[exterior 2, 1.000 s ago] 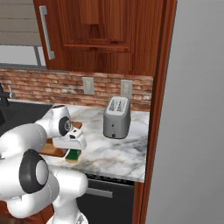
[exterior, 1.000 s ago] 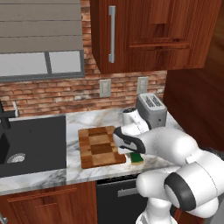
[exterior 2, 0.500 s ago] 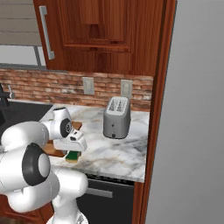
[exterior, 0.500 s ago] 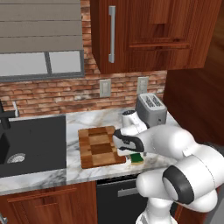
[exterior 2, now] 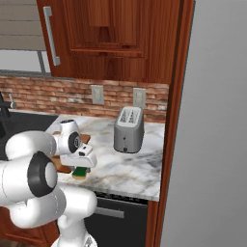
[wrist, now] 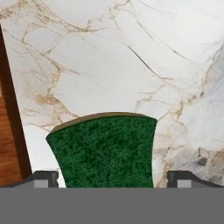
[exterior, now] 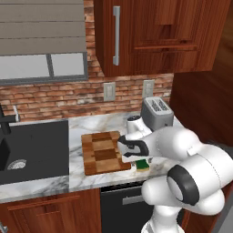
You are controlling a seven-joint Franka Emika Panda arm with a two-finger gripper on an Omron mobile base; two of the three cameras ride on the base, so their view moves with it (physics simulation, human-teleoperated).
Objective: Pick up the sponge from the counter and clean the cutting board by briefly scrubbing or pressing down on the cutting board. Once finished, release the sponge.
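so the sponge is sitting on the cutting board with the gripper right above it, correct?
Not quite. The sponge lies on the counter, beside the cutting board, not on it. The hand view shows marble around it and the board's edge off to one side. The gripper is indeed right above it, a fingertip on either side.

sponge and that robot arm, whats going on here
The white arm is bent low over the sponge, which lies on the marble counter just beside the checkered cutting board. In the hand view the gripper has its jaws open, one on each side of the sponge, not yet closed on it. So the pickup is about to happen; no scrubbing has started. A toaster stands further back on the counter.
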